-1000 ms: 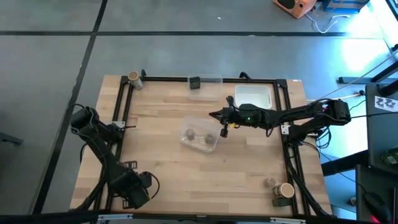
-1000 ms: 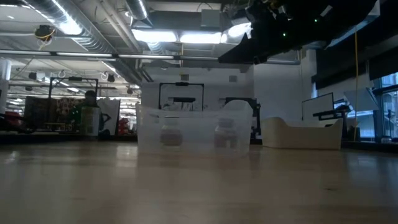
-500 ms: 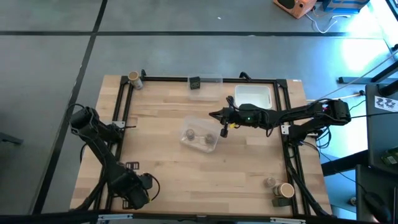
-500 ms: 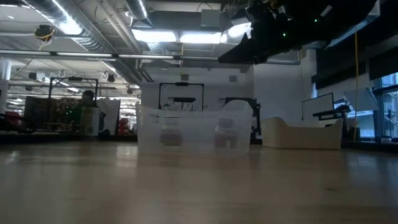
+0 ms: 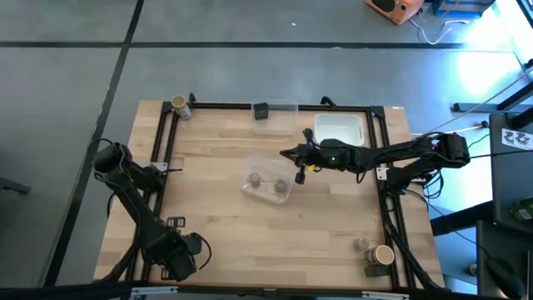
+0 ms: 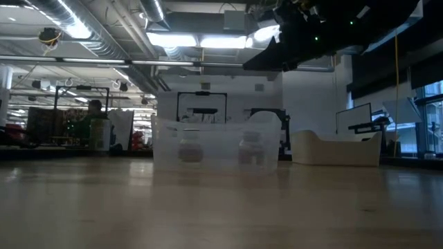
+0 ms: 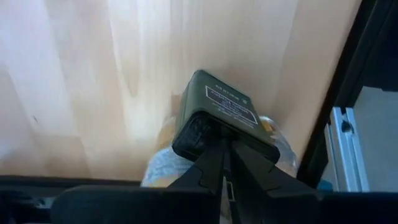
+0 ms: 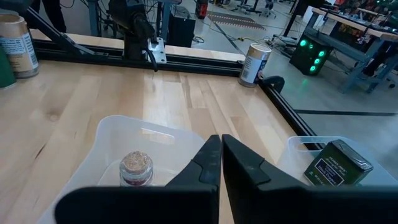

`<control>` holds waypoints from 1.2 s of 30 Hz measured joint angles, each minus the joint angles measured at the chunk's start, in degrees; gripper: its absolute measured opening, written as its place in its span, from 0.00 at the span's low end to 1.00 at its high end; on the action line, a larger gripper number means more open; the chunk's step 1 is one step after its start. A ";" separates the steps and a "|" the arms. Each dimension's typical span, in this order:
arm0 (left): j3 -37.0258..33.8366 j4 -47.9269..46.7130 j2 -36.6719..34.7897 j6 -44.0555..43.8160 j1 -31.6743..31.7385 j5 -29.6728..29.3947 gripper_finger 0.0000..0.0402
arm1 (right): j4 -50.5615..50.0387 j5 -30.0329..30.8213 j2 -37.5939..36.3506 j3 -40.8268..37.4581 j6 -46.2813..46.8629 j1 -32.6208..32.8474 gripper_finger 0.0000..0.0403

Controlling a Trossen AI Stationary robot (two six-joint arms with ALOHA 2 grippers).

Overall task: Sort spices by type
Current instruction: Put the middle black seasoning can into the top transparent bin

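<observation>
My right gripper (image 5: 300,172) (image 8: 220,163) is shut and hangs above the right end of a clear bin (image 5: 267,186) (image 6: 216,144). Two small grey-brown jars (image 5: 255,178) (image 5: 281,185) stand in that bin; one (image 8: 135,168) shows in the right wrist view. A dark box (image 5: 261,110) (image 8: 339,163) sits in a second clear bin (image 5: 276,115) at the far edge. My left gripper (image 5: 176,258) (image 7: 225,163) is shut at the near-left corner, its tips right at a dark green tin (image 7: 219,116). A tan-topped jar (image 5: 179,105) stands at the far-left corner. My left gripper's shut fingertips stand at the near lower corner of the dark green tin (image 7: 194,138), which lies tilted among other containers. The fingers hide that spot, and I cannot tell whether they touch it.
A white tray (image 5: 339,130) (image 6: 336,148) sits by the far-right corner. A small grey jar (image 5: 361,245), a tan-topped jar (image 5: 382,253) and a dark box (image 5: 375,269) stand at the near-right corner. Black rails (image 5: 275,106) frame the table. A person (image 6: 97,109) shows far behind.
</observation>
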 joint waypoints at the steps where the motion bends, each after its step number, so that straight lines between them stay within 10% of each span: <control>1: 0.02 0.04 0.00 0.75 0.24 -0.44 0.05 | 0.00 0.00 0.00 0.00 0.00 0.00 0.04; 23: -0.14 -5.28 0.14 26.43 11.99 -13.91 0.04 | 0.02 0.00 0.00 0.00 0.00 0.00 0.04; 36: 6.15 -15.01 -2.74 9.83 14.65 -13.59 0.04 | -0.07 0.01 0.00 0.00 0.00 0.00 0.04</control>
